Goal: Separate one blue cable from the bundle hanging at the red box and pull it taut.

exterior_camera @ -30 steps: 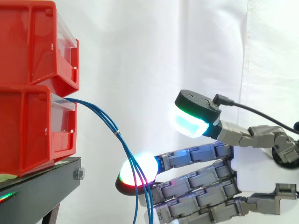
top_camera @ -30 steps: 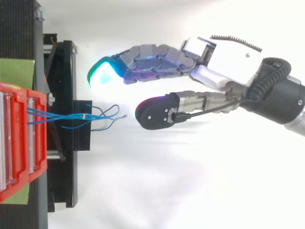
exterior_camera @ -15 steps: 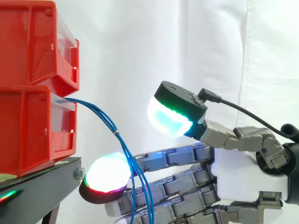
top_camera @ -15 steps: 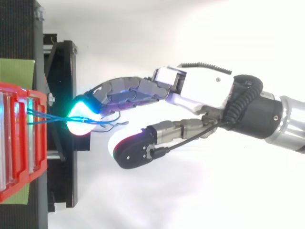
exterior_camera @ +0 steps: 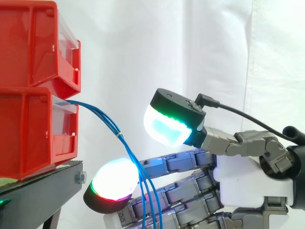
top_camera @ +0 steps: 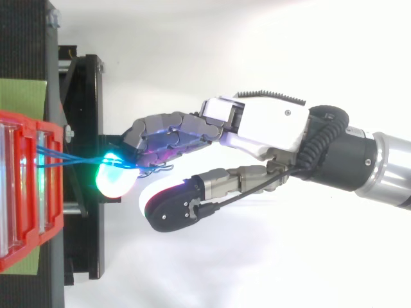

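Observation:
A bundle of thin blue cables comes out of the lower red bin and hangs down in an arc, bound by a small tie partway along. My hand reaches in from the right with its fingers stretched out. The cables run down across the front of the fingers, just right of a glowing fingertip. The thumb hovers above the fingers, apart from them and clear of the cables. In the top view the hand has its fingertips at the cables, near the stand's edge.
A second red bin is stacked on the lower one. Both rest on a black stand, whose edge lies just left of the fingertips. A white curtain hangs behind.
The hand has moved left toward the bins and its fingers have reached the hanging cables. In the last half second the thumb has come lower and further left.

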{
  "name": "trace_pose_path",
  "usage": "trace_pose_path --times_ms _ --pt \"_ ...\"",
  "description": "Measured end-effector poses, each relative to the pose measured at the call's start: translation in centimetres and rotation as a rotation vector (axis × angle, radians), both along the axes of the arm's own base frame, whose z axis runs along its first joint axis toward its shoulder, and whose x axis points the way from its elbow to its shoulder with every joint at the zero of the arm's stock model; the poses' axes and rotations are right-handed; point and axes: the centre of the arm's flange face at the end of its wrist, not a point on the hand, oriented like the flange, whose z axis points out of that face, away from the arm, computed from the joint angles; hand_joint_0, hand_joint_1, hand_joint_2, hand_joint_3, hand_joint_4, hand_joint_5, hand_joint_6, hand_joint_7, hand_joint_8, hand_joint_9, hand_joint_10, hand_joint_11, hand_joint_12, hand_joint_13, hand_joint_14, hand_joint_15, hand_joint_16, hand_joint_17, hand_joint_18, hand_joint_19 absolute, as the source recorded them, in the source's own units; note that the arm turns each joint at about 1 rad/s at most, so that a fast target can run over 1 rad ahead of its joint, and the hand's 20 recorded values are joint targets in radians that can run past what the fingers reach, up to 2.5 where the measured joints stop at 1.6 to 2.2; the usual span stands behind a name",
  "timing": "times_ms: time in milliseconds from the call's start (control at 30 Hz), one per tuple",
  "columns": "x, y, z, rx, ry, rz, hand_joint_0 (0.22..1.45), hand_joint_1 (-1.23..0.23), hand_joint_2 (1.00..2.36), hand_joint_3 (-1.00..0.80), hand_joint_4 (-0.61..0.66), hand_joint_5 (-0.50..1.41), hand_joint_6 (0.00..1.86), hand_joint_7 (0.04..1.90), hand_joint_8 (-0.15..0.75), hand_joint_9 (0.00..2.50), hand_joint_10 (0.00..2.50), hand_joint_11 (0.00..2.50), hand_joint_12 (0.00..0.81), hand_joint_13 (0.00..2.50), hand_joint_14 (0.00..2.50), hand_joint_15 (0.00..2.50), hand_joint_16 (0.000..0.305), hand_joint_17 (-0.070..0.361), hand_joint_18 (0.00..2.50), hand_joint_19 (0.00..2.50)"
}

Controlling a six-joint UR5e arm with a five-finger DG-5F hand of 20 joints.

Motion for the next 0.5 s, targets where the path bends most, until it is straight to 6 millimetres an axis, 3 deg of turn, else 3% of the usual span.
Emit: trace_pose_path --times_ms 500 --pt "0.3 -1.3 0.7 0.006 -0.001 0.010 0.58 -0.52 1.00 -0.50 0.35 -0.12 0.50 0.99 0.331 0.56 0.00 0.06 0.314 0.65 0.01 0.21 0.035 0.079 0.57 0.29"
